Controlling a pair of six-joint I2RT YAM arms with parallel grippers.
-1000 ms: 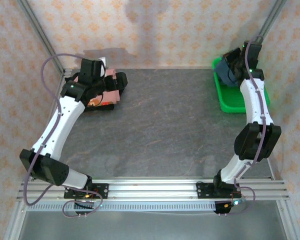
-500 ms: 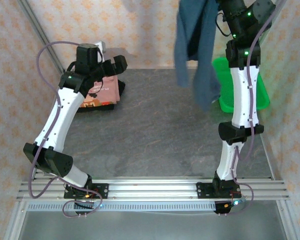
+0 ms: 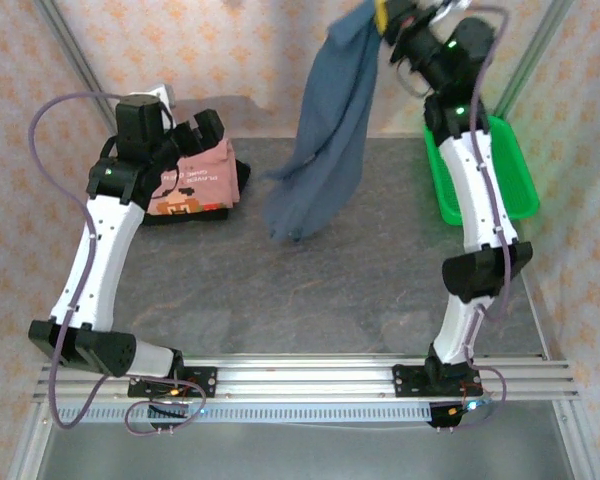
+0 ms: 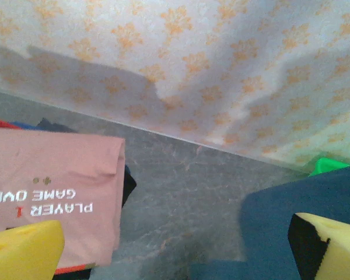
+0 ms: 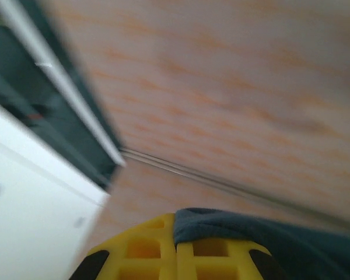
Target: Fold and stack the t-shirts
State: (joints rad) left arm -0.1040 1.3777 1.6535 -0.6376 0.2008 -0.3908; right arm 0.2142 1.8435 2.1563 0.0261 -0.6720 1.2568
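Right claw (image 3: 388, 20) is up high, pressed together, pinching one edge of the slate-blue t-shirt (image 3: 325, 150). The cloth hangs below it in one long bunched column, and I cannot tell whether its lowest corner touches the desk (image 3: 360, 290). Here's the worry: in the wrist view just a fold of blue sits on top of the yellow fingers (image 5: 140, 251), and that view is smeared. A quick swing could slip the fabric free. Lowered like this, it probably lands as a heap, not flat. The green basket (image 3: 500, 175) sits beneath and outward of this claw, so a trailing sleeve might catch its rim.

Left claw (image 3: 202, 135) is spread wide, gripping nothing, hovering over the folded salmon-pink t-shirt (image 3: 195, 180), with the black t-shirt (image 4: 128, 184) underneath that. The hanging blue cloth is near one of its pads in its wrist view. If the cloth drifts across, it could drape the claw or drag the stack crooked.
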